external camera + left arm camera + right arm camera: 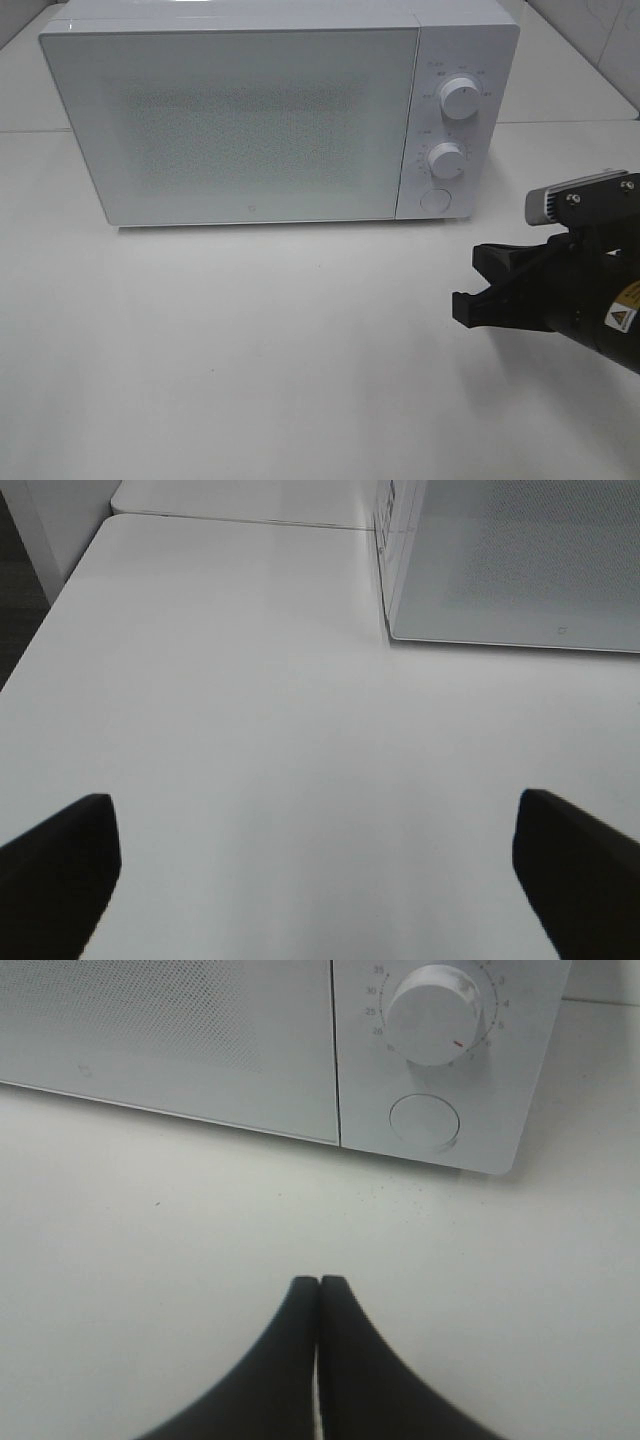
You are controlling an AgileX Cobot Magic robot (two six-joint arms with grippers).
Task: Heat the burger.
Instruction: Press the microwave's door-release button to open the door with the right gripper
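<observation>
1. Right tool [319,1295]: jaws pressed together, empty, over the desk [250,350] near the white microwave [250,120]'s round button [424,1122]
2. Left tool [315,850]: jaws wide, empty
3. Burger: whereabouts cannot be told; door [170,1030] closed

Burger not discernible in any view, white microwave [280,112] closed, nothing made out through its dotted door window [230,130].

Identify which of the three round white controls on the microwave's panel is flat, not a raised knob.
The lowest one: the flat round white button beneath the two dials. The upper white dial and lower white dial stand out, ringed by scale marks.
</observation>
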